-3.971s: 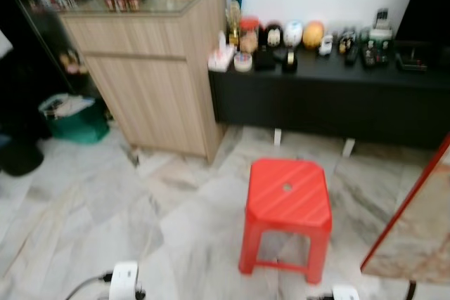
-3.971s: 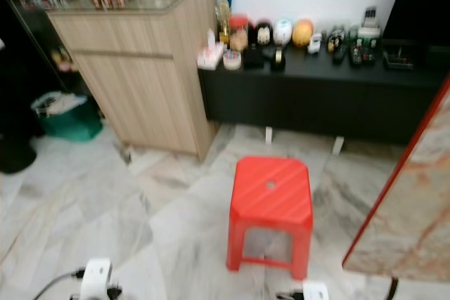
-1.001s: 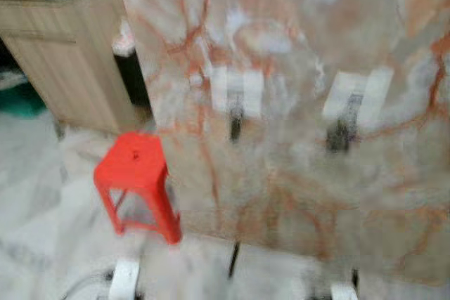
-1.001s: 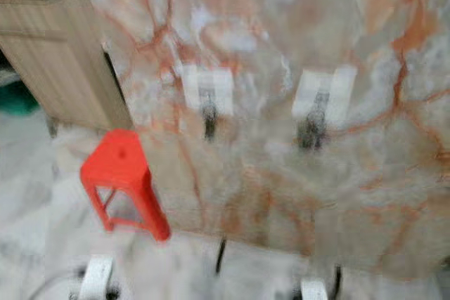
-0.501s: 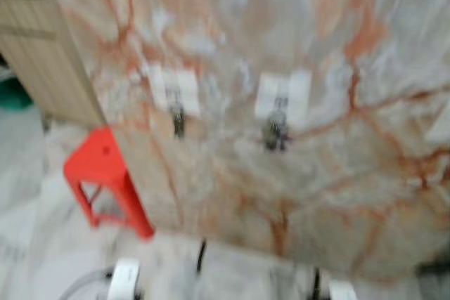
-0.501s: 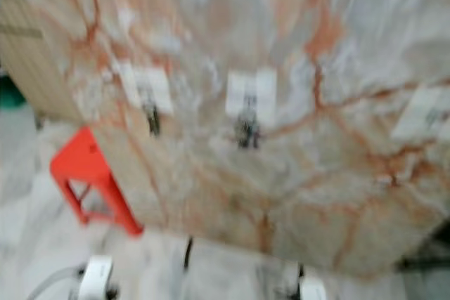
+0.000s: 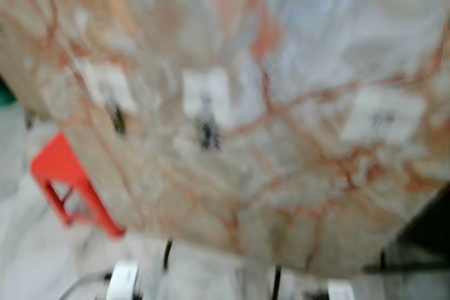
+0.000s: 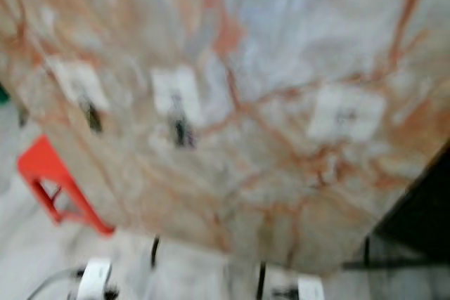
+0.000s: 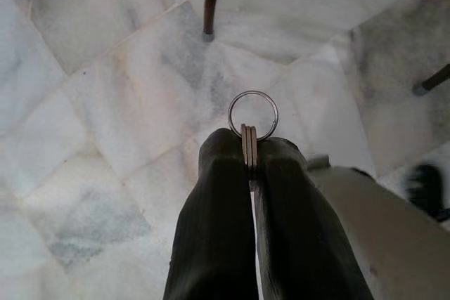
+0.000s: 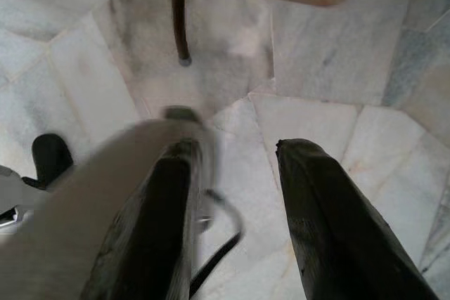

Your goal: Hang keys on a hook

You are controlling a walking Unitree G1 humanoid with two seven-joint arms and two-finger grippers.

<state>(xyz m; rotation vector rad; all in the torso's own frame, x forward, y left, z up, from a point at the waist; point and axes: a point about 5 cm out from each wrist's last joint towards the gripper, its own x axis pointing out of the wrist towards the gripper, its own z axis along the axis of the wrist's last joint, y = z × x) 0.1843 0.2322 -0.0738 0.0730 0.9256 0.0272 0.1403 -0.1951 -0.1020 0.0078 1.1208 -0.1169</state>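
Two left fingers (image 9: 211,194) pinching keys (image 9: 249,147), ring (image 9: 253,114) pointing straight beyond fingertips, right fingers (image 10: 316,194) wide apart

Our left gripper (image 9: 249,163) hangs low and points down, its two black fingers (image 9: 214,230) pressed together, nipping something thin between the tips. Our right gripper (image 10: 235,149) also points down, its fingers (image 10: 320,194) spread wide apart with nothing between them. In the blurred head views we see the pale tops of both wrists at the bottom edge, the left wrist (image 7: 124,280) on the left side and the right wrist (image 7: 340,290) on the right.
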